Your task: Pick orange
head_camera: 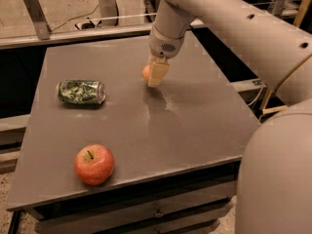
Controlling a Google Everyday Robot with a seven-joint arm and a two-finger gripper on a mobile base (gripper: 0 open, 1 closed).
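Observation:
The orange [145, 73] is small, round and yellow-orange. It sits near the back middle of the grey table [195, 126]. My gripper [152, 79] comes down on it from above, at the end of the white arm [234, 18]. A cream finger [158, 73] covers the orange's right side, so only its left edge shows. The fingers are closing on the orange, which sits on the table top.
A red apple with a stem [94, 164] lies near the table's front left edge. A green can [81, 91] lies on its side at the left. The robot's white body [278, 179] fills the front right. A drop lies beyond the table edges.

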